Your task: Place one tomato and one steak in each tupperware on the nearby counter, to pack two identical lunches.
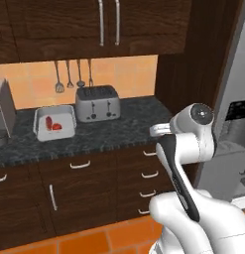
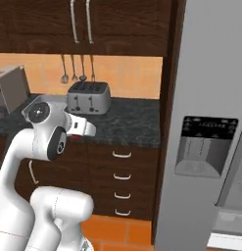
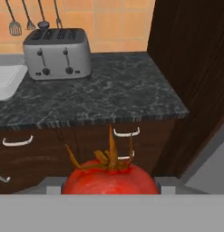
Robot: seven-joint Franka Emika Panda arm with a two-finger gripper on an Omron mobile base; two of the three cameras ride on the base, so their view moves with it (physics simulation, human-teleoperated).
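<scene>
A red tomato (image 3: 109, 179) with a dry green-brown stem sits between my fingers in the hand view, and my gripper (image 3: 109, 186) is shut on it. It hangs in the air in front of the drawers, higher than the edge of the black counter (image 3: 109, 90). From the right base view a red sliver of the tomato (image 2: 76, 138) peeks out under the white hand. A white tupperware (image 1: 54, 124) stands on the counter (image 1: 124, 130) left of the toaster, with red food inside that is too small to tell apart. Its corner (image 3: 4, 81) shows at the hand view's left edge.
A silver toaster (image 1: 97, 103) stands at the back of the counter, with utensils (image 1: 69, 74) hanging on the orange wall above. A grey appliance (image 1: 2, 115) stands at the far left. A tall dark panel and a steel fridge (image 2: 210, 122) close off the right side.
</scene>
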